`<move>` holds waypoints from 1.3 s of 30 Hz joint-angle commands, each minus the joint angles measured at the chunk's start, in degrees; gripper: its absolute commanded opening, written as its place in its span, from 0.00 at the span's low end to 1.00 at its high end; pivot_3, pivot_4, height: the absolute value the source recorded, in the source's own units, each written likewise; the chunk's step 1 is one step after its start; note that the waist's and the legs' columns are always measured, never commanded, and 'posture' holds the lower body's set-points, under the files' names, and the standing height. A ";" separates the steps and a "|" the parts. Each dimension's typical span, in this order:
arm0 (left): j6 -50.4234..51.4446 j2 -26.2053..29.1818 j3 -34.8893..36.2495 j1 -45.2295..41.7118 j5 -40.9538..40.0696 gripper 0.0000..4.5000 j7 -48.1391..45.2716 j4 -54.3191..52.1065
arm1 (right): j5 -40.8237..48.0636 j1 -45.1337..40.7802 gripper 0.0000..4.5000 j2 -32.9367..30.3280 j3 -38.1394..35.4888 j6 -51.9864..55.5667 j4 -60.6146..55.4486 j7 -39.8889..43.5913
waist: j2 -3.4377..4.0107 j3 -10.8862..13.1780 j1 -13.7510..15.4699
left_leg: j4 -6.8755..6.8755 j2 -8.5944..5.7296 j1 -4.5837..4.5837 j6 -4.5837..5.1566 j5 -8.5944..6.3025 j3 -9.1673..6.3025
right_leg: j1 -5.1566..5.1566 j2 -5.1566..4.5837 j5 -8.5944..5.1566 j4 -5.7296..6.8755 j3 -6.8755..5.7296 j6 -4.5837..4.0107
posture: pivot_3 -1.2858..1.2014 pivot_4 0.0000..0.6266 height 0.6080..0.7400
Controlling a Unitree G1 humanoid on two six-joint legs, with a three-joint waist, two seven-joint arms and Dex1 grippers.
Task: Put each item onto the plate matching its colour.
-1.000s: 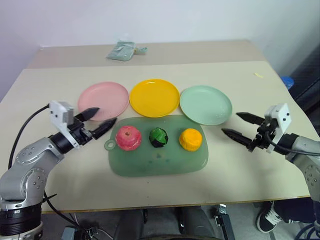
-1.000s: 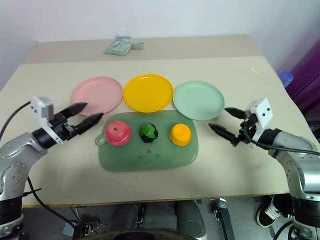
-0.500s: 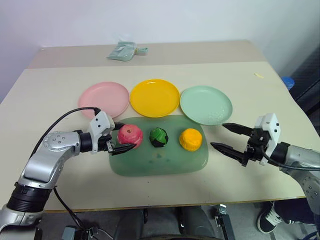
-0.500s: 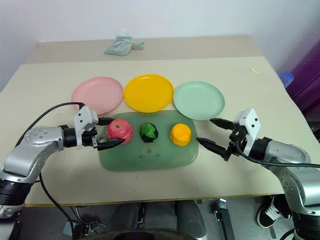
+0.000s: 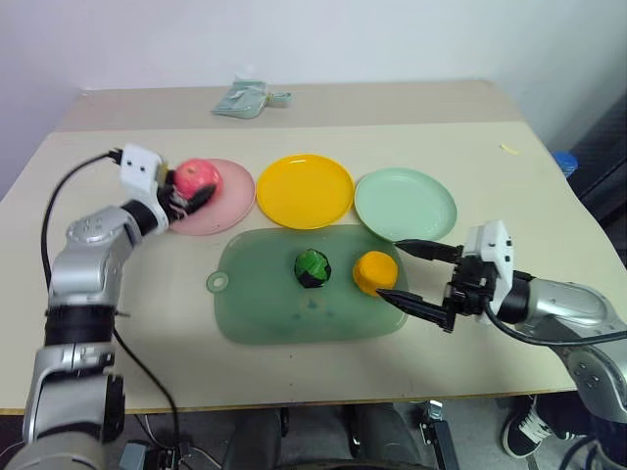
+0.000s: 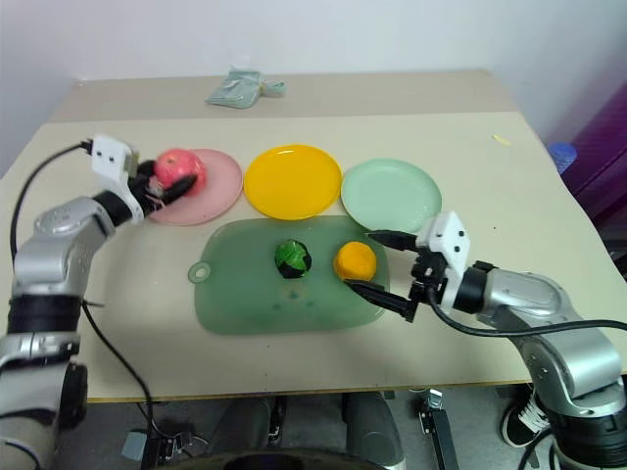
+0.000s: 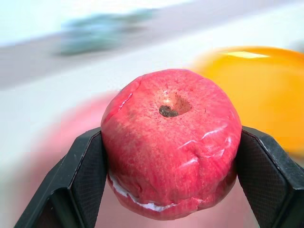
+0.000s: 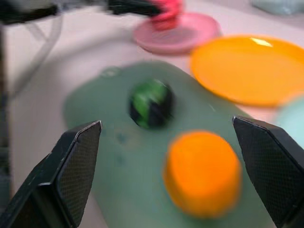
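Head pair: mounted high, facing forward and down over the table point(image 5: 294, 372); both eyes share the full layout. Left wrist view: sighted along the left gripper point(image 7: 171, 156), very close on the pink-red apple point(image 7: 168, 147) between its fingers. Right wrist view: sighted along the right gripper point(image 8: 166, 156), near the orange-yellow item point(image 8: 202, 173) ahead; shares the green board point(image 8: 109, 156) with head pair.

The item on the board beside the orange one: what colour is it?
Dark green item, clearest in the left eye view.

No readable text, label, brand, number or sign on anything.
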 commanded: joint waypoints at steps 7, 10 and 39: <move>-5.14 -1.98 -0.78 -5.81 4.60 0.98 1.30 11.86 | -0.23 -5.13 1.00 1.12 3.16 0.77 -1.20 -3.62 | -0.06 0.02 0.00 | -0.02 0.00 -0.09 -0.02 0.02 0.01 | -0.13 0.00 0.00 0.04 0.01 0.00 | 0.52 0.24 1.00; -6.74 -1.05 2.13 -3.40 2.16 0.98 -0.93 7.55 | -1.06 -7.25 1.00 1.68 5.25 1.96 -1.65 -5.70 | -0.06 0.02 -0.14 | -0.02 0.01 -0.09 -0.03 0.02 0.01 | -0.14 0.00 0.00 0.05 0.01 0.00 | 0.52 0.24 1.00; -9.61 6.92 2.63 50.17 -8.98 0.98 -24.82 -46.38 | -22.84 -22.02 1.00 13.97 28.48 5.66 10.87 -10.88 | -0.02 0.01 -0.20 | -0.09 0.15 0.00 -0.03 0.02 0.07 | -0.12 -0.06 -0.02 0.05 0.06 -0.04 | 0.52 0.24 1.00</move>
